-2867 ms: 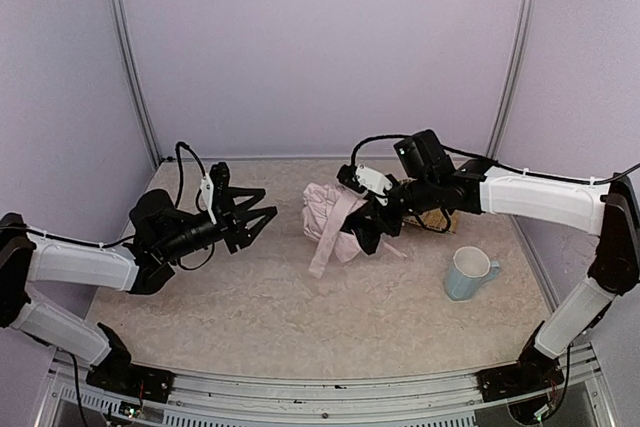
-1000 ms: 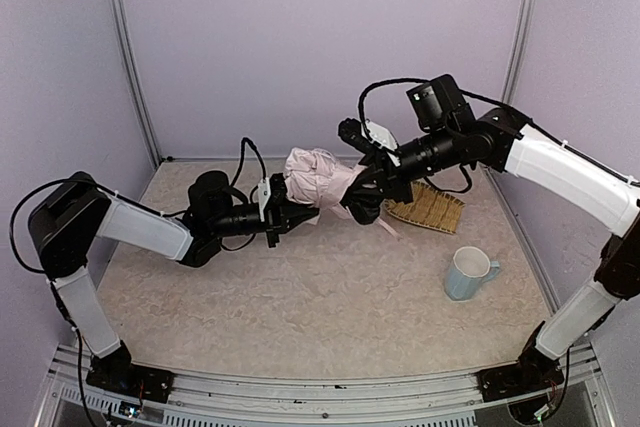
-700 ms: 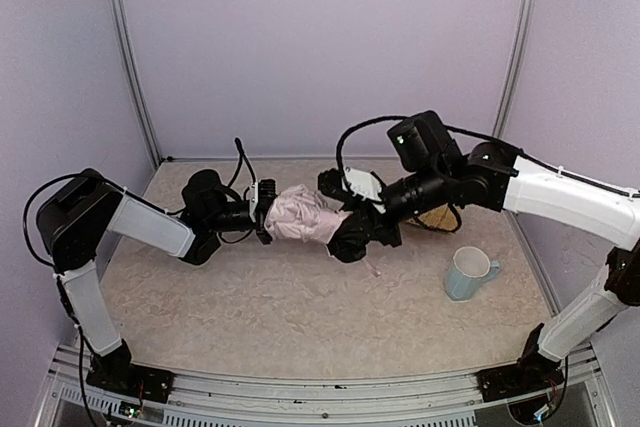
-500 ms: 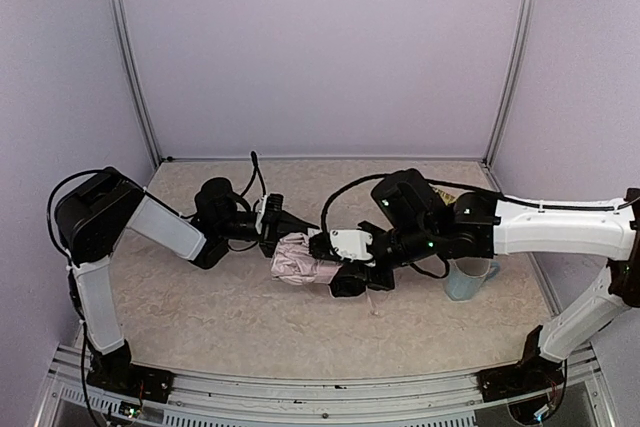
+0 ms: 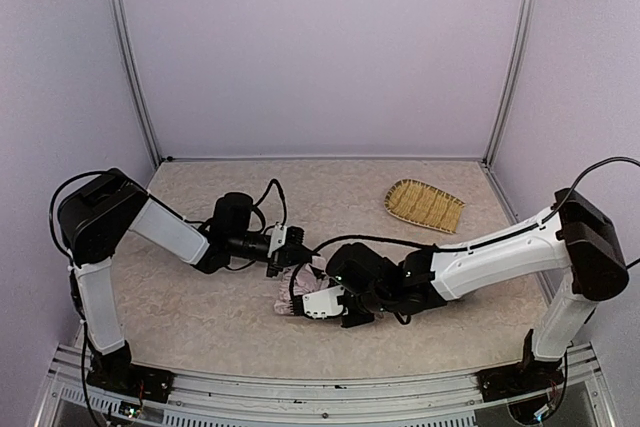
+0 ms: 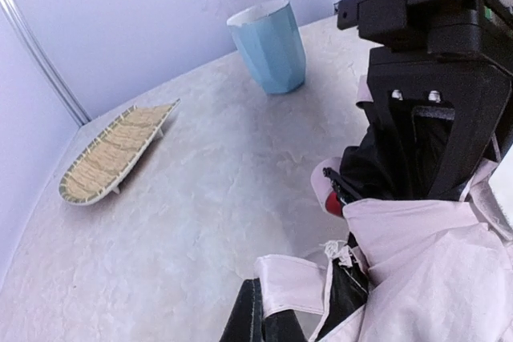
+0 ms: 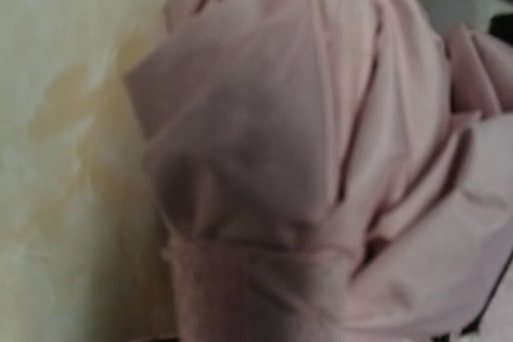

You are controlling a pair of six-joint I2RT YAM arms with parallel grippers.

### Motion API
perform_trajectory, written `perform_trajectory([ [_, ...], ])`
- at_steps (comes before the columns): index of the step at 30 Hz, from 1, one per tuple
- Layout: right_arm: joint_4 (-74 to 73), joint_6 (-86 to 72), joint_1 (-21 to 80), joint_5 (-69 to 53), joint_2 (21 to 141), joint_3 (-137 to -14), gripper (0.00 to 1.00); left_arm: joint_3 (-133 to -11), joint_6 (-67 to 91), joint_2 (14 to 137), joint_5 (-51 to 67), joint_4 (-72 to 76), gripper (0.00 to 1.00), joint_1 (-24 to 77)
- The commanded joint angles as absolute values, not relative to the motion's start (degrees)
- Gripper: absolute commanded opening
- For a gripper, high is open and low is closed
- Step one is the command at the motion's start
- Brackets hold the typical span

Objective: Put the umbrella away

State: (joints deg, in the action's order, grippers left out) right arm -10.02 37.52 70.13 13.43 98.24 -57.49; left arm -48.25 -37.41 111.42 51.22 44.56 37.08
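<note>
Umbrella (image 6: 425,262) just dropped from mid-air onto the bench (image 5: 200,317), well apart from the woven tray (image 5: 425,205); right claw (image 6: 427,162) narrow, gripping the bundle, left claw (image 5: 296,250) fully closed at its fabric, so collapsed but probably not stowed yet.

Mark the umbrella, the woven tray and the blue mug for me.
umbrella (image 6: 417,266): left wrist view, on its folded pale pink fabric.
woven tray (image 5: 424,206): top external view, on the middle of its bare woven floor.
blue mug (image 6: 271,47): left wrist view, on its outer wall.
</note>
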Motion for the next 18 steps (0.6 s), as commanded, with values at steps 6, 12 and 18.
perform_trajectory([
  [6, -23.64, 40.04, 73.21, 8.42, 107.09, -53.24, 0.0, -54.33, -46.22, 113.66, 30.01, 46.96, 0.04, 35.96],
  [12, -24.98, 38.71, 73.21, 11.4, 108.88, -53.74, 0.0, -57.87, -38.19, 114.8, 12.92, 45.16, 0.35, 35.87],
  [18, -25.16, 36.34, 73.13, 12.55, 110.32, -54.86, 0.0, -42.9, -26.36, 95.08, -1.67, 46.63, 0.46, 38.36],
])
